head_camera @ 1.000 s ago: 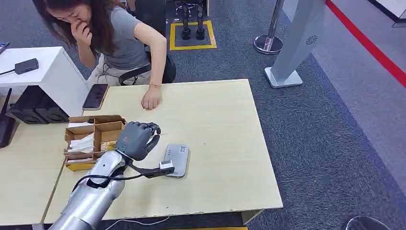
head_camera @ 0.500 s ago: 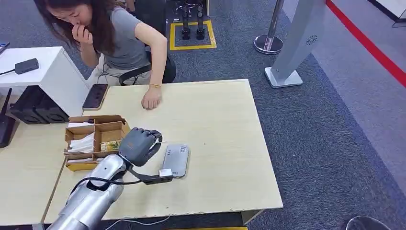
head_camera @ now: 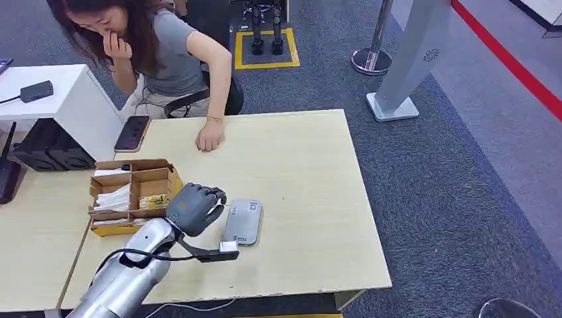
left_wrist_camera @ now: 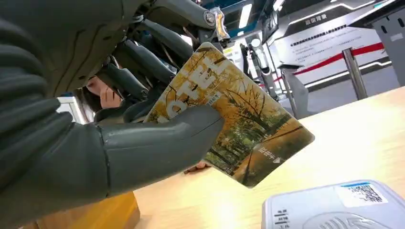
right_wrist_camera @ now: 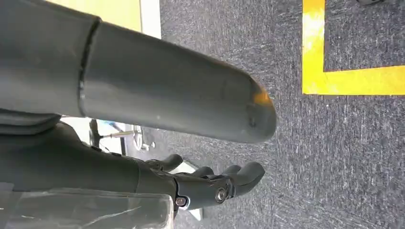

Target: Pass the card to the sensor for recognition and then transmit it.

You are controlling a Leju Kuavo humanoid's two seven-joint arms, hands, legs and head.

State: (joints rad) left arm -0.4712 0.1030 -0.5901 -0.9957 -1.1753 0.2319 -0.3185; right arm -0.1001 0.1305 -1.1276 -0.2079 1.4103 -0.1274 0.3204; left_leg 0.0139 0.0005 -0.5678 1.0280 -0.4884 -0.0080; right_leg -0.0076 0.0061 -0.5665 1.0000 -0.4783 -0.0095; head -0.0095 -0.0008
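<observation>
My left hand (head_camera: 194,209) hovers low over the wooden table (head_camera: 311,172), just left of the grey card sensor (head_camera: 242,221). In the left wrist view the thumb and fingers (left_wrist_camera: 157,138) pinch a card (left_wrist_camera: 239,124) printed with yellow autumn trees and large white letters. The card is tilted, with its free corner a short way above the sensor (left_wrist_camera: 339,207) and apart from it. My right hand (right_wrist_camera: 157,176) hangs over grey carpet with loosely bent fingers, and it holds nothing.
A cardboard box (head_camera: 132,192) with compartments holding papers stands directly left of my left hand. A person sits at the far side with one hand (head_camera: 209,138) resting on the table. A dark phone (head_camera: 132,132) lies at the far left corner.
My left hand has come nearer the front of the table and lower, closing on the sensor's left edge. The person's hand on the table has stayed put.
</observation>
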